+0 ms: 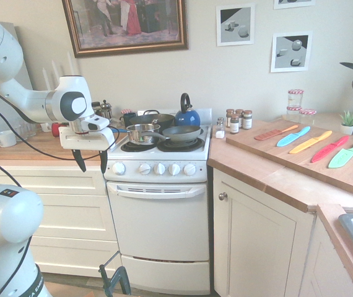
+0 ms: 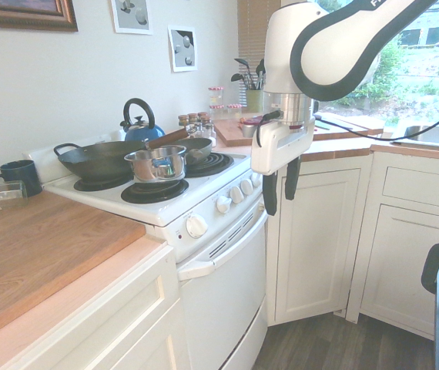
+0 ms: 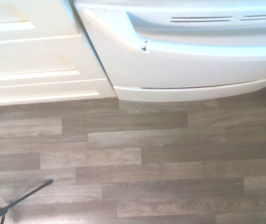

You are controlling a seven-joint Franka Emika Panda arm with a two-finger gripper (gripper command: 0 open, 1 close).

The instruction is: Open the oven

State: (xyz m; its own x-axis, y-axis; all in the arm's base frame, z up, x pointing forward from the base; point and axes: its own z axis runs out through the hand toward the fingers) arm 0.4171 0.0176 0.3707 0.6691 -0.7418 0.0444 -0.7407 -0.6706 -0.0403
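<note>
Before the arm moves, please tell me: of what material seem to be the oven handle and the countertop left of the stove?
The handle looks like glossy white plastic or painted metal; its smooth sheen fits both. The countertop seems oiled wood, judging by its brown grain.

White arm with its gripper pointing downward, two dark fingers apart, nothing between them.

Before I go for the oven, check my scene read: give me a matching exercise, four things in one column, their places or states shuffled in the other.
1. Oven door
2. Gripper
3. Kettle
4. Knives

A. on the wooden board
B. closed
C. fingers apart, pointing down
D. blue, on the stove

Pairs: 1-B, 2-C, 3-D, 4-A
</note>
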